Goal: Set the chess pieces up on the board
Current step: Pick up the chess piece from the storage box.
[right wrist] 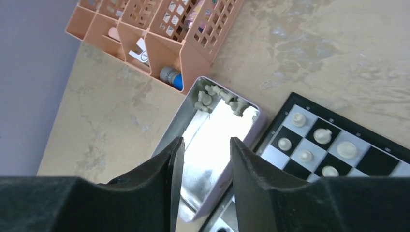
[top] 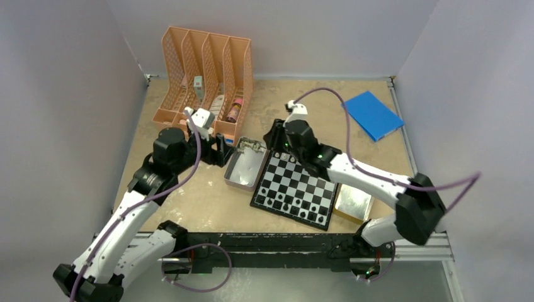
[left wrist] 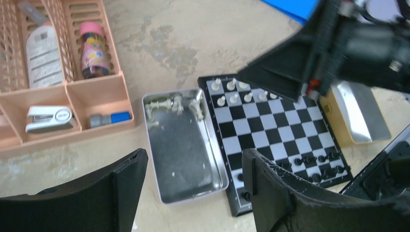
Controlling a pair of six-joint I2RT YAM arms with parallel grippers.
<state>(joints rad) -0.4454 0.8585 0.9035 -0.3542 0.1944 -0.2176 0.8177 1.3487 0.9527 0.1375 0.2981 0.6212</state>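
Right gripper (right wrist: 205,145), narrowly parted and empty, is hovering over the shiny metal tin (top: 242,171), likely lining up loose pale chessmen (left wrist: 169,104); left gripper (left wrist: 194,154) is hanging spread wide. Checkered black-and-white chessboard (top: 299,182) is lying just right.

Robot lab cell, not a home or office. Evidence: plain pale wall panels (top: 63,94) box in the surface (top: 189,201) on the left, back and right. Two white-and-black arms, left arm (top: 126,220) and right arm (top: 371,182), are bolted to a black rail (top: 283,242) at the near edge. Purple cables (top: 441,187) loop loose off both. Green status lights are lit on the right arm. Surface top is worn, blotchy beige. Items on it are a mixed prop set: peach desk organizer (top: 208,63) holding odd stationery, blue pad (top: 373,115), open metal tin (top: 242,170), small chessboard (top: 296,189).
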